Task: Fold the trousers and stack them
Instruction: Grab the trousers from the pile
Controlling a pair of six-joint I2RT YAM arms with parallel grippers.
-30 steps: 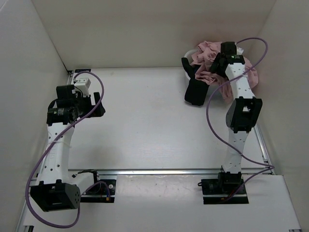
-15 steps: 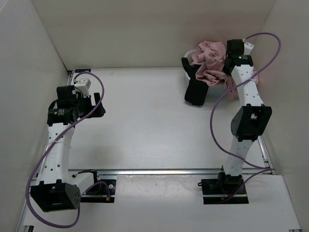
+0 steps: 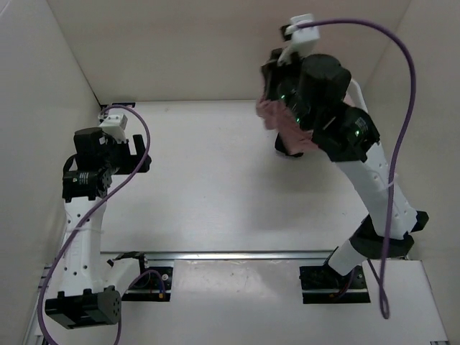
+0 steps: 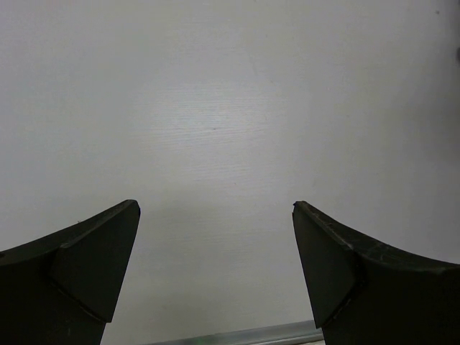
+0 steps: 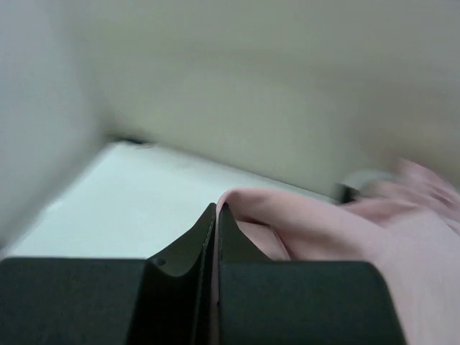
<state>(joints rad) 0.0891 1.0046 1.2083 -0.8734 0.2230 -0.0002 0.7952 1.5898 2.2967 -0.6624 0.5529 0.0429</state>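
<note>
Two arms: the right one was raised high toward the far right of the table (image 3: 215, 187); the left one hung well above the left side.
Right gripper (image 5: 216, 210): clenched, its jaws pressed together on a thin fold of pink cloth.
Trousers (image 3: 267, 116): they hung bunched from that grip at the far right, near the back wall. The wrist view showed pink fabric trailing off to the right, blurred. How much of it rested on the table could not be told, since the arm hid it.
Left gripper (image 4: 215, 208): released, with the jaws wide apart and nothing between them, over bare table.
Why the height: lifting by one pinch probably let the garment's weight pull it out of its heap, so that a waistband or leg edge could be found.
Why the left waited: it likely stood ready, already spread, to take a second edge once one hung free.
Step in hand: picking up and shaking out, as it appeared.
Progress: early, with no fold made and nothing stacked.
Next need: the cloth had to be carried to the open middle and laid flat.
Risk: the fold in the jaws was narrow, and soft fabric could slide out.
Dark shape (image 3: 285, 149): it lay beneath the pink cloth, perhaps another garment, and might snag.
</note>
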